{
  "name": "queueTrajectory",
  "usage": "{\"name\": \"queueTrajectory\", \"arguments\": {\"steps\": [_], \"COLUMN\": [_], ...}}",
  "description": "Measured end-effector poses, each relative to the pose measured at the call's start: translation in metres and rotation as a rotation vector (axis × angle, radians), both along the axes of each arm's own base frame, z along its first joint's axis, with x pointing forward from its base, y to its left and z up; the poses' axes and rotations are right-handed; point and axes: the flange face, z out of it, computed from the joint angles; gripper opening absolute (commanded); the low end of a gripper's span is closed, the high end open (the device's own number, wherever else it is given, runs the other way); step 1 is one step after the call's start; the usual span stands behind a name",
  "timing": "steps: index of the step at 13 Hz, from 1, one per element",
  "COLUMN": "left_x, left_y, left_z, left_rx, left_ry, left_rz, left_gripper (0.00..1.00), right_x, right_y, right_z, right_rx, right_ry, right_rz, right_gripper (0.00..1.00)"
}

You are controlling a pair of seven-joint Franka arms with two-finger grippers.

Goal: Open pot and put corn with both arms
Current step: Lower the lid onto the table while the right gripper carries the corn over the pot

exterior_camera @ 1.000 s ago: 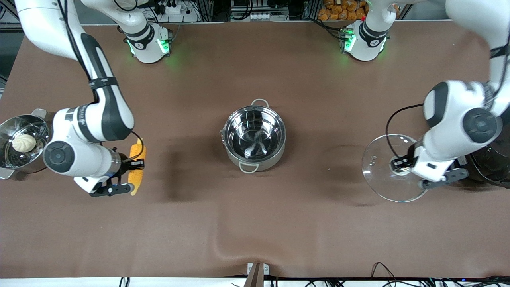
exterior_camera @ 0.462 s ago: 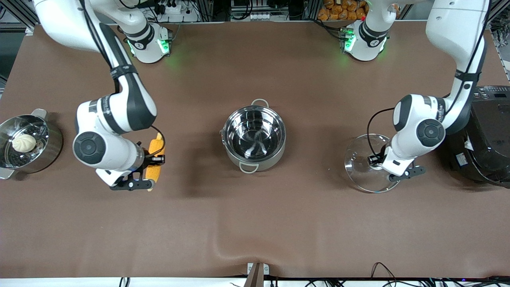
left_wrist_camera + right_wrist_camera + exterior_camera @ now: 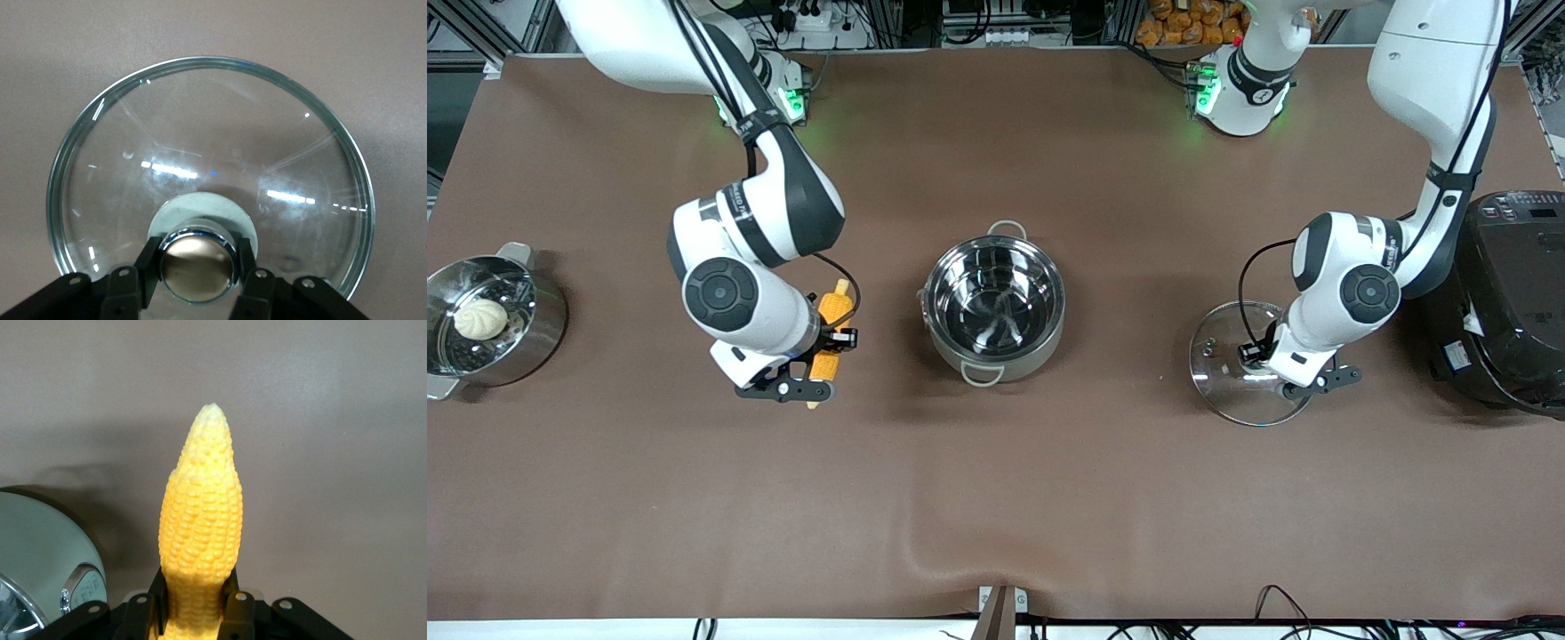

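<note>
Pot (image 3: 994, 302) open, empty | steamer pan (image 3: 534, 342) holds bun (image 3: 480, 317)

I see a shiny steel pot (image 3: 994, 302) and a clear glass lid (image 3: 210, 173) with a chrome knob (image 3: 197, 264). The corn (image 3: 201, 513) looks bumpy and matt, and the bench (image 3: 1049, 498) has brown cloth.

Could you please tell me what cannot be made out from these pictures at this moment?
- Whether the glass lid rests on the table or hangs just above it: neither the front nor the left wrist view settles it, though the left gripper clamps its knob.
- The corn's lower end: in the right wrist view the right gripper and the picture's edge hide it.
- The black cooker: cut off by the front view's edge.
</note>
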Motion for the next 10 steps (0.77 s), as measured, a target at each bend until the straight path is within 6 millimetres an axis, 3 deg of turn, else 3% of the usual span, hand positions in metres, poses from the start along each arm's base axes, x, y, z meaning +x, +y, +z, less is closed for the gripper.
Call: {"name": "queueTrajectory", "arguments": {"steps": [1,2,6,8,10], "left_x": [0.000,0.000,0.008,0.026,0.042], "left_y": [0.000,0.000,0.001,0.004,0.014], "left_z": [0.000,0.000,0.011,0.049,0.103], "left_rx": [0.000,0.000,-0.003,-0.004,0.007], "left_ry": [0.001,0.000,-0.032,-0.093,-0.114], "left_rz": [0.000,0.000,0.003,0.011,0.035], "left_gripper": [0.50,0.98,1.00,1.00,1.00], "right_x": [0.001,0.001,0.004,0.002,0.001], "right_y": [-0.002,-0.003,-0.002,0.006,0.018], "right_z": [0.000,0.000,0.006,0.010,0.018], "right_rx": [-0.001,-0.002,0.002,0.036,0.081], "right_ry": [-0.001,-0.001,-0.012,-0.007,-0.007], "right_rz": [-0.003,-0.006,-0.011,-0.027,-0.035], "right_gripper": [0.00,0.00,0.00,0.00,0.00]}}
